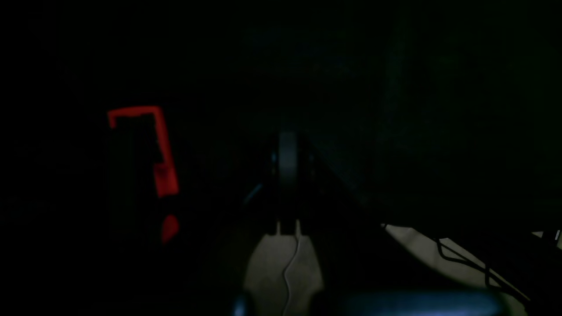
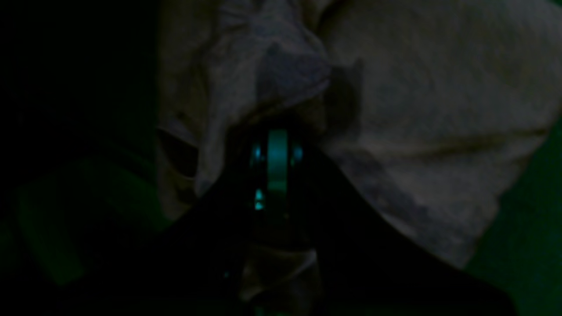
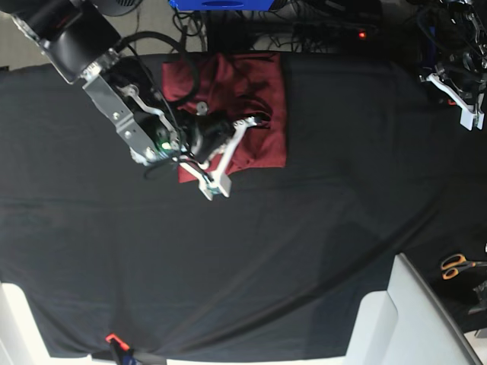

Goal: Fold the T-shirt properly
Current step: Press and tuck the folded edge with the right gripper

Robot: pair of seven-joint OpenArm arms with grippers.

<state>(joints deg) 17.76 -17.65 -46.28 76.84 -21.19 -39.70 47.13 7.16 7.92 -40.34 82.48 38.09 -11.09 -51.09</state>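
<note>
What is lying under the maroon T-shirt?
The T-shirt lies folded on the black table cover. The right gripper is shut on its fabric. Anything beneath the shirt is hidden.

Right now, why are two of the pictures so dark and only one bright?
Base view: evenly lit and sharp, so the T-shirt looks red on the black cloth. Left wrist view: nearly black, only a red glow and pale patches show. Right wrist view: dim, blurry and green-tinted, so the T-shirt looks grey behind the right gripper.
</note>
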